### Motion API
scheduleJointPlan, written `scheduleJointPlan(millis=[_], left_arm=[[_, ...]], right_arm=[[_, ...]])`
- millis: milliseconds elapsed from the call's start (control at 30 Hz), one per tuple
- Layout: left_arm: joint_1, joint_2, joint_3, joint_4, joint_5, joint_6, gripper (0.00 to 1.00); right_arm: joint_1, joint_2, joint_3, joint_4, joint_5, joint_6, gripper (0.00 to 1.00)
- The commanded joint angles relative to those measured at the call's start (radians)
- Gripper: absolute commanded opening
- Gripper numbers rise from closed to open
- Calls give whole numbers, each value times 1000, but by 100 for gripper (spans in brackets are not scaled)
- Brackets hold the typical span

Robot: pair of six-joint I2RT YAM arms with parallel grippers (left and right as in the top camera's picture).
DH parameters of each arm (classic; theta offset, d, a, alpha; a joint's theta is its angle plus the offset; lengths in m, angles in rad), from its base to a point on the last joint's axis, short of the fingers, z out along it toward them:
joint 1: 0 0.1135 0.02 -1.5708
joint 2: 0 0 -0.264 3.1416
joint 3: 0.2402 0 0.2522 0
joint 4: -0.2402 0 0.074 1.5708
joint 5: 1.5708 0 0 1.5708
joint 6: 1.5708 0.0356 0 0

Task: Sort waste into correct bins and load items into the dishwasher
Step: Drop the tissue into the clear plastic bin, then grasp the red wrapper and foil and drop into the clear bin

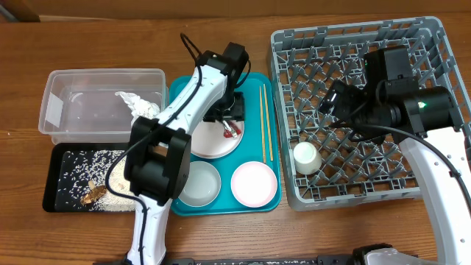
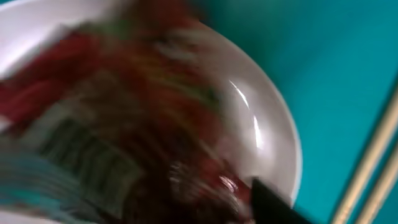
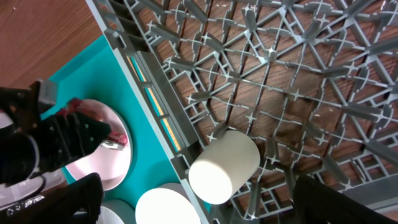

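A red-striped wrapper (image 1: 231, 130) lies on the pale plate (image 1: 210, 147) on the teal tray. My left gripper (image 1: 229, 121) is down on it and is closing on it. The left wrist view is blurred, with the wrapper (image 2: 124, 124) filling it over the plate (image 2: 273, 124). My right gripper (image 3: 199, 205) is open and empty above the small white cup (image 3: 224, 165), which lies on its side in the grey dish rack (image 1: 434, 44). Two chopsticks (image 1: 266, 121), a pink bowl (image 1: 254, 182) and a whitish bowl (image 1: 199, 182) sit on the tray.
The clear tub (image 1: 66, 110) at the left holds a white wrapper (image 1: 140, 104). The black tray (image 1: 55, 184) in front of it holds rice (image 1: 110, 184) and brown scraps (image 1: 93, 193). The teal tray (image 1: 250, 96) lies between the bins and the rack.
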Motion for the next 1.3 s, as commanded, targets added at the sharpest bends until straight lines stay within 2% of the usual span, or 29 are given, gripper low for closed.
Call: scheduleJointPlan(millis=[0,300,467,600,667,700,767,800,833,1067,1167,1267], left_arm=[[8,27,-3,-10,-13,-34,4],[114,-148,155,-238,-14,-16,4],[288,-281,192,-267,-31,51,4],[447,-286,179,-253,-78,93,4],[484,-263,164,-246,-74,119,18],[501,-245,159,-242,-71,145,35],[522,-223,159,-249,-68,182,81],[531,-220,160,-261,-49,181,95],[539,-221,161,-271,-19,181,100],[528,-324,237,-373,154,206,96],[493,-419,251,-421,220,206,100],[429,-511,251,-443,251,202,100]], right_arm=[[-3,-5,20,-6,-6,-3,99],[-3,-5,20,-26,21,-3,100],[-3,-5,20,-24,20,-2,100],[-3,-5,20,-23,21,-2,100],[-3,-5,20,-20,20,-2,100],[-3,-5,20,-14,20,-2,100],[-3,-5,20,-8,20,-2,100],[-3,-5,20,-8,20,-2,100],[-3,-5,20,-8,20,-2,100],[-3,-5,20,-8,20,-2,100],[-3,-5,20,-8,20,-2,100],[-3,-5,20,-9,20,-2,100]])
